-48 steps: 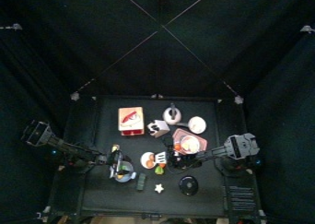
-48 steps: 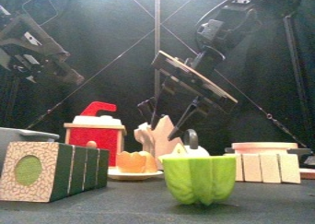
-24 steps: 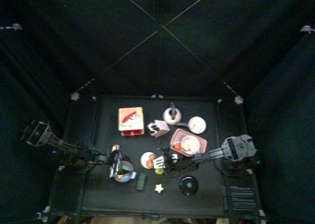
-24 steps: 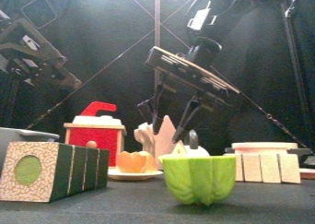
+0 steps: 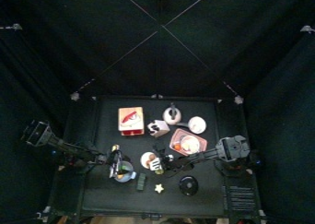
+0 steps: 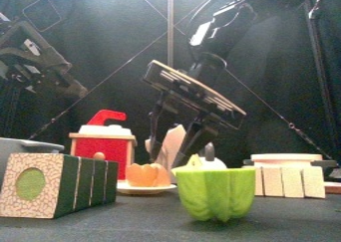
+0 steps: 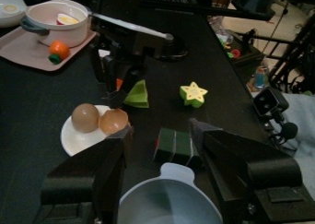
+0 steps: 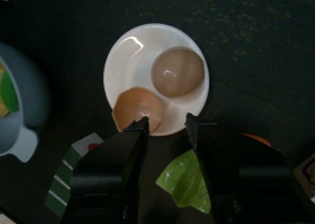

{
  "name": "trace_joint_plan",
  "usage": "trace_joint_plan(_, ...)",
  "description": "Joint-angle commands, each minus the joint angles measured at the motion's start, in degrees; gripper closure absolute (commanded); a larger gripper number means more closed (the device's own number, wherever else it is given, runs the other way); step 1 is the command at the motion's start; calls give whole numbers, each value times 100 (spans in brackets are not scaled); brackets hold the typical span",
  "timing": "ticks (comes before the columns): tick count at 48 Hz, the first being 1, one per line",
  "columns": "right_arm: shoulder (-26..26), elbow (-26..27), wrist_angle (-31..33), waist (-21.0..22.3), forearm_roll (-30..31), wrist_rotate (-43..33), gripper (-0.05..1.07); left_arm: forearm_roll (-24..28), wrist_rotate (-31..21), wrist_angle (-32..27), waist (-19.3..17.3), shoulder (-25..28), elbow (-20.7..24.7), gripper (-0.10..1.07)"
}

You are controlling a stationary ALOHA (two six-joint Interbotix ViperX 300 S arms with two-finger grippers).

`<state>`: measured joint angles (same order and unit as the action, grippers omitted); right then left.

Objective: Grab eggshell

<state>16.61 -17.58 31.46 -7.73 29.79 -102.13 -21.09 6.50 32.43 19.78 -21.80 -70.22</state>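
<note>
Black curtains enclose the small black table, and near its middle a small white round plate (image 8: 157, 76) carries two rounded brownish egg-like shell pieces, the paler one (image 8: 179, 72) and the more orange one (image 8: 138, 106), either of which may be the eggshell. The right gripper (image 8: 167, 124) is held directly above the plate with its jaws parted, the orange piece lying just beyond the tip of one jaw. The left gripper (image 7: 167, 163), jaws also apart, is seen further toward the front-left corner, so the right arm is judged nearer.
</note>
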Motion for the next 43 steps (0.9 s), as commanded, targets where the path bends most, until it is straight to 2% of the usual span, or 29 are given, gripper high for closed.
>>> trace_joint_plan(1, -79, 149, -53, 79, 26, 9, 27, 0, 0, 53, 0, 0, 44, 9)
trace_joint_plan(21, 167, 290, -211, 123, 53, 18, 29, 0, 0, 44, 0, 0, 9, 9)
trace_joint_plan(43, 246, 325, -211, 123, 44, 18, 41, 0, 0, 53, 0, 0, -18, 9)
